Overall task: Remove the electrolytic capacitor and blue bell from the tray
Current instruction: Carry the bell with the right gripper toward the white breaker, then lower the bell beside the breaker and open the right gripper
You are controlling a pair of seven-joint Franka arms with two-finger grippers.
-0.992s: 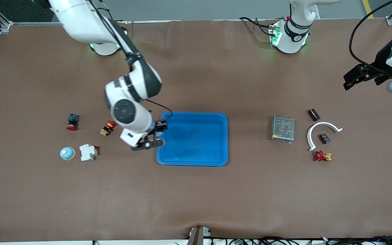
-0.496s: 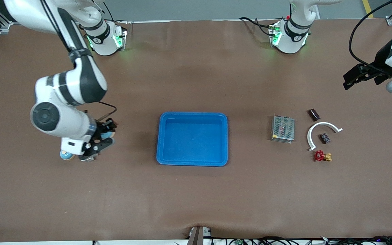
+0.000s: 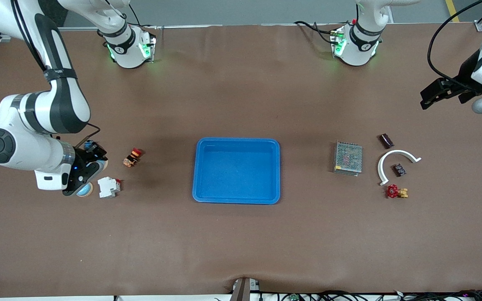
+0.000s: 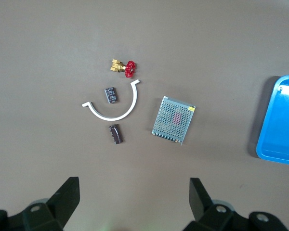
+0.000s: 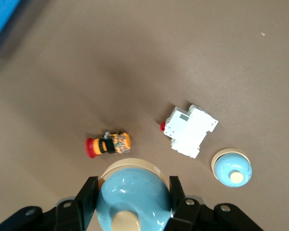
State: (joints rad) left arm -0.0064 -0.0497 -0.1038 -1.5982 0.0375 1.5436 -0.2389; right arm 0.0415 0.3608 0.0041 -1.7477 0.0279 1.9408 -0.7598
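1. The blue bell (image 5: 132,192) is out of the tray (image 3: 237,201), clamped at its dome between the fingers of the right gripper (image 3: 84,167), over the table toward the right arm's end.
2. It looks like a rigid, smooth, rounded metal shell, so it may well slip; pinching low across the widest part seems safest.
3. A second bell (image 5: 232,168) lies on the table just beside a white breaker (image 5: 190,130).
4. The electrolytic capacitor (image 4: 116,134), small, light and prone to rolling, lies toward the left arm's end, well apart from the tray.
5. The left gripper (image 4: 135,192) waits above it, spread wide and empty.

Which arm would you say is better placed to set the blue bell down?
Right: the right gripper is shut on the blue bell, outside the tray; the left gripper waits open, empty.
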